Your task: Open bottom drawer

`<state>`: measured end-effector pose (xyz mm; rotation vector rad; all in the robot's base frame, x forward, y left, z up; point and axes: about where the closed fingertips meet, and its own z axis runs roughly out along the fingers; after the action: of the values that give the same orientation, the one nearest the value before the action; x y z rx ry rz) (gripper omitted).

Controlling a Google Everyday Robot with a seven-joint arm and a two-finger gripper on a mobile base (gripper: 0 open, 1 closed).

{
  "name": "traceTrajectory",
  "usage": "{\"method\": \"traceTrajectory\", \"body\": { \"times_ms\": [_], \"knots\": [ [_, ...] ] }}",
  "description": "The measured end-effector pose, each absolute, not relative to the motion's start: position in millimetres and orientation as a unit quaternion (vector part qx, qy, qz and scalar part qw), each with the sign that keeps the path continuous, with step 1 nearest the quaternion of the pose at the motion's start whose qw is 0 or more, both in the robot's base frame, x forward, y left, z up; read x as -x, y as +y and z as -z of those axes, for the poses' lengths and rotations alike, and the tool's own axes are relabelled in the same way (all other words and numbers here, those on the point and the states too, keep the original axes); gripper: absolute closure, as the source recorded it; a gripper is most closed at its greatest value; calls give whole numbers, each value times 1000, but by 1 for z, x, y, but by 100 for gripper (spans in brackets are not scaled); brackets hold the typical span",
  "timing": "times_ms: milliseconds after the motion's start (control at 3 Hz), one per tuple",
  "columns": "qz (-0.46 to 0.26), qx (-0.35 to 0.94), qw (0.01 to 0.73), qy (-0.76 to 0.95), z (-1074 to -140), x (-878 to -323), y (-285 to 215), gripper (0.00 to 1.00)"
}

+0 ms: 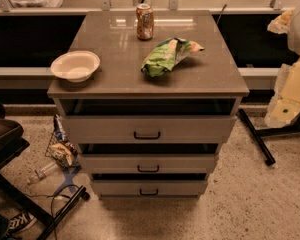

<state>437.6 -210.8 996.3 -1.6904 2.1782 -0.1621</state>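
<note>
Grey-beige fronts, three of them, stack under the front edge of the bench [115, 81], each with one black bar handle. The bottom drawer [120, 187] is lowest, and its handle [149, 192] runs parallel to that edge. Only part of the cream gripper shows beyond the bench's right edge, up and right of the drawer. The hand is partly out of sight, so I cannot tell its opening.

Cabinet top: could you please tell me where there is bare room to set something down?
Free: the middle between bowl and chip bag, and the back-left corner beside the can. Crowded: around the bag. The gripper hangs right of the cabinet top.
</note>
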Motion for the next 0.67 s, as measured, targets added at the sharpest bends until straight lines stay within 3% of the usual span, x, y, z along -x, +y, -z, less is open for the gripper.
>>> {"method": "traceTrajectory", "body": {
  "times_ms": [667],
  "knots": [
    [55, 593, 212, 775, -985, -441, -209, 0]
  ]
}}
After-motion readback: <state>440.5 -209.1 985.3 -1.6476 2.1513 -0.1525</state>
